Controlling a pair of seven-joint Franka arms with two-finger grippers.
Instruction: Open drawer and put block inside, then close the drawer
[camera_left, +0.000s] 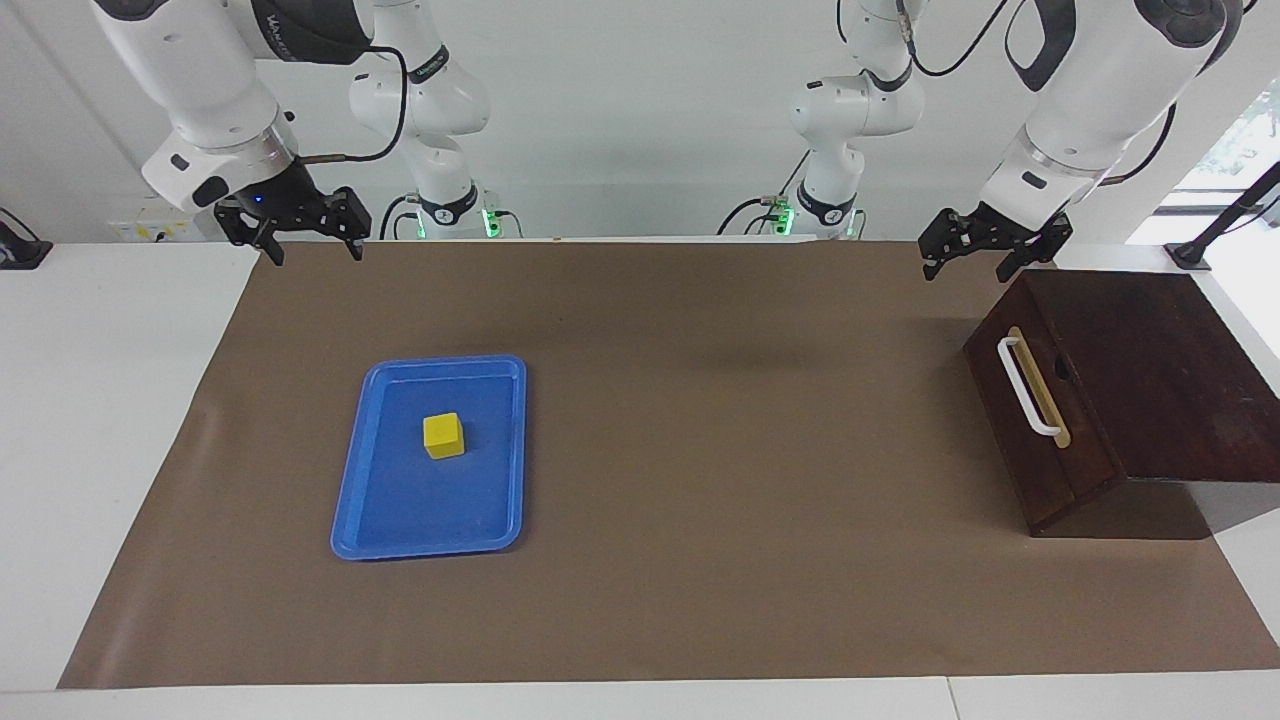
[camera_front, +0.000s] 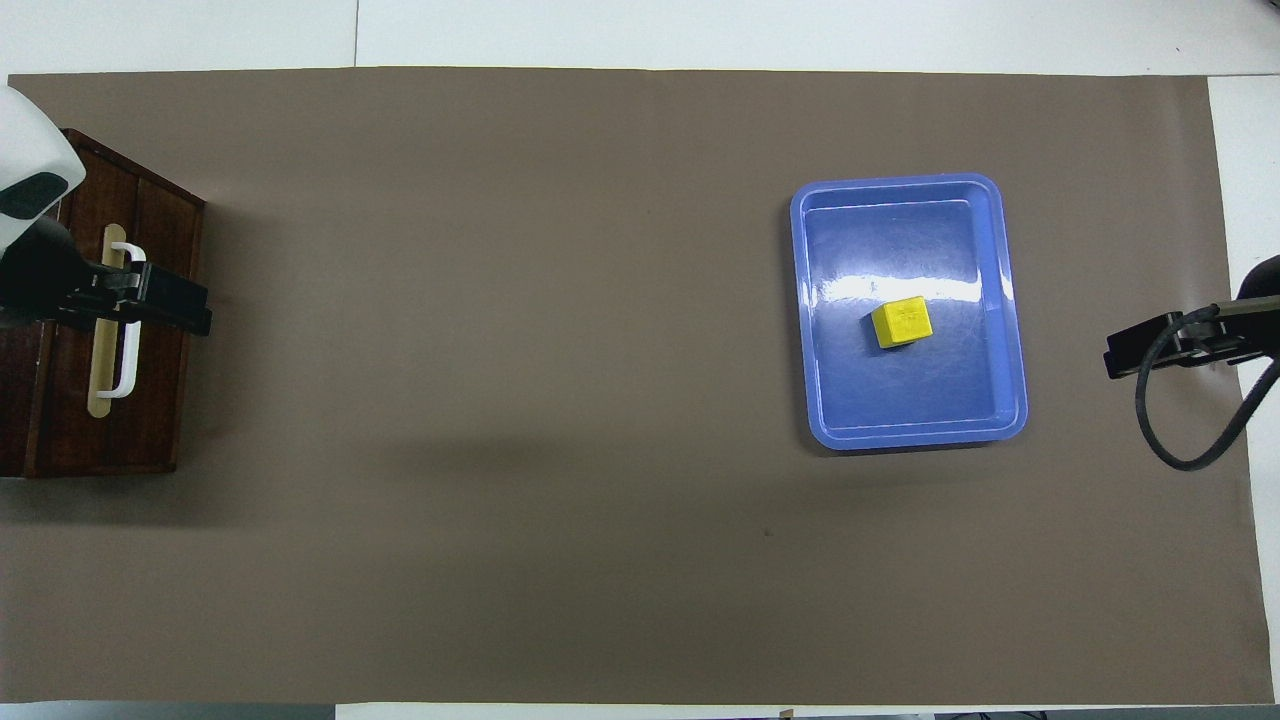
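Clearly, in the facing view your left gripper (camera_left: 985, 256) hangs with fingers spread and nothing held, above the cabinet (camera_left: 1150, 370), likely staged for the drawer (camera_left: 1040, 420), which is shut; your right gripper (camera_left: 310, 240), likewise spread and empty, waits. From overhead, the yellow block (camera_front: 902, 322) lies alone in the blue tray (camera_front: 1010, 300); the white handle (camera_front: 128, 330) sits under the left gripper.
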